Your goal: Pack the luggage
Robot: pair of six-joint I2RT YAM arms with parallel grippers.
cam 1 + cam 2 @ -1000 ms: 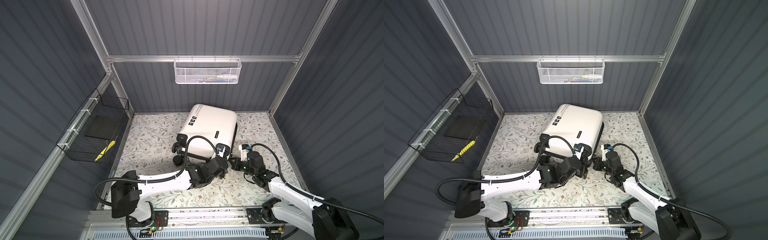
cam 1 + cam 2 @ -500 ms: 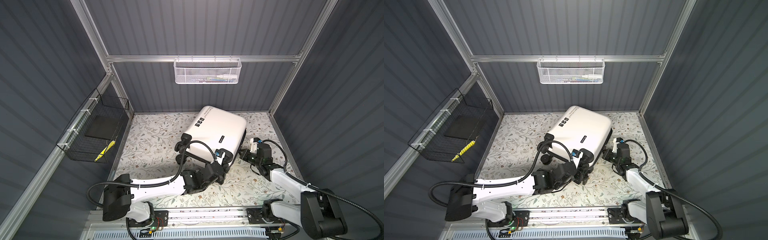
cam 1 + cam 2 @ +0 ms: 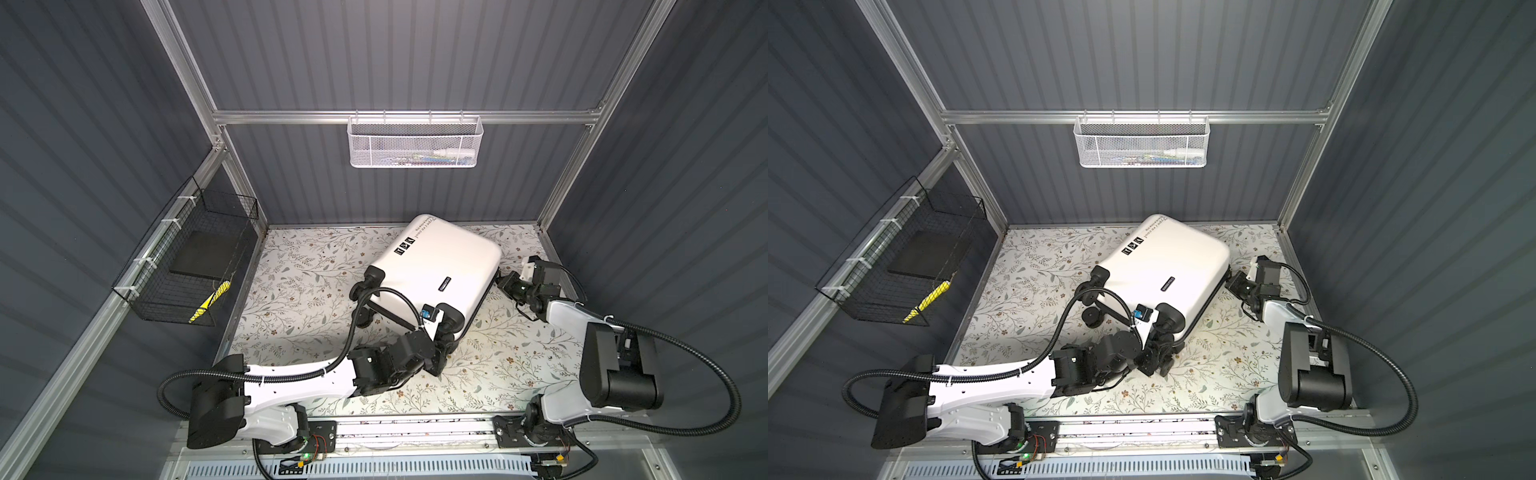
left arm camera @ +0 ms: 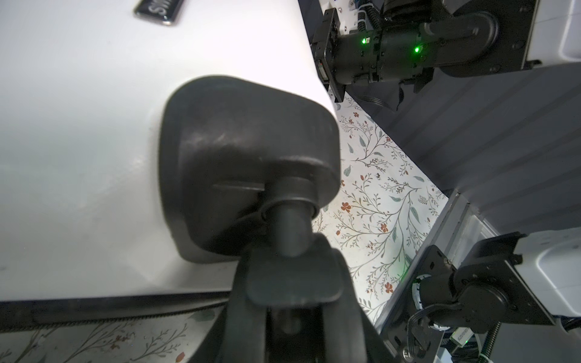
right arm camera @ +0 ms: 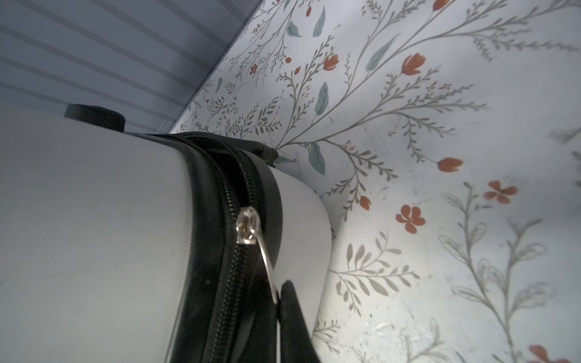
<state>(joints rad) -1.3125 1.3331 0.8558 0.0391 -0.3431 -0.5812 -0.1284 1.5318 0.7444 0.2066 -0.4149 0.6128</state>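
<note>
On the table (image 3: 299, 291) the suitcase (image 3: 440, 266) lies toward the back; my left gripper (image 3: 443, 349) at its front wheel (image 3: 450, 329), my right gripper (image 3: 502, 283) at its right edge.

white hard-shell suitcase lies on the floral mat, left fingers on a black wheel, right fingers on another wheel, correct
No. The right fingers pinch the silver zipper pull of the white hard-shell suitcase, not a wheel; the right wrist view shows it. The rest holds.

Lies open on the floor (image 3: 299, 299) left of the luggage (image 3: 440, 266); narrows rightward between its shell and the side wall (image 3: 644, 208).
</note>
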